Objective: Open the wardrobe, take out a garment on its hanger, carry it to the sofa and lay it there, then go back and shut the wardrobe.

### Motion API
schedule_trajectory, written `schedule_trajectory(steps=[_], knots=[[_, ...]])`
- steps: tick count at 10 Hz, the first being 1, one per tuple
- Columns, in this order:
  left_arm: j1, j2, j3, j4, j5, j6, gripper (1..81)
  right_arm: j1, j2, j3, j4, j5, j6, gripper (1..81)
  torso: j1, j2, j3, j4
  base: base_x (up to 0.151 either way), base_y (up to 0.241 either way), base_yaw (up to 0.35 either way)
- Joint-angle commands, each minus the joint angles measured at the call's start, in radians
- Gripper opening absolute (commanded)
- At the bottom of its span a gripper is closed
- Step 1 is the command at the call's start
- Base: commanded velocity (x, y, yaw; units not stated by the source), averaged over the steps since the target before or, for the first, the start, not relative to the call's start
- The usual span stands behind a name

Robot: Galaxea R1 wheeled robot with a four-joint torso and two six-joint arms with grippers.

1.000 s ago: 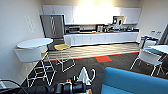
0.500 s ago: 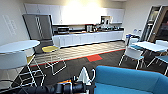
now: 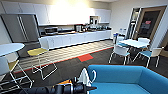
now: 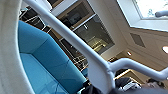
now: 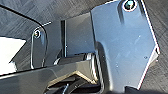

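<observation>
Garment (image 3: 84, 75) on its hanger (image 4: 100, 68), hanging at the left arm's tip, just short of the sofa (image 3: 130, 80).

Riding low ahead of the robot, sofa seat lying just beyond and rightward; left gripper closed on the hanger; right gripper open.

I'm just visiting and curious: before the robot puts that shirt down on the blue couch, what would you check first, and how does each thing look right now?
1. Bright blue upholstered sofa within reach: ok, right in front of the robot.
2. Smooth sofa seat free of clutter: ok where visible.
3. Plain white T-shirt carried along: ok, at the left arm's end.
4. Thin pale hanger held by the left hand: ok, gripped in its fingers.
5. White chairs out of the way: ok, beyond the sofa.
</observation>
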Motion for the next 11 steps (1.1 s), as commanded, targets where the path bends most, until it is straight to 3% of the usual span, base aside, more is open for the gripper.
schedule_trajectory(steps=[1, 11], knots=[[-0.141, 0.005, 0.053, 0.035, -0.029, 0.017, 1.0, 0.04, 0.012, 0.006, 0.003, -0.056, -0.004, 81.1, 0.0, 0.0, 0.0, 0.0, 0.0, 0.0, -0.305], [-0.135, -0.004, 0.055, 0.039, -0.028, 0.019, 1.0, 0.038, 0.014, 0.004, 0.003, -0.056, -0.004, 81.1, 0.0, 0.0, 0.0, 0.0, 0.0, 0.0, -0.306]])
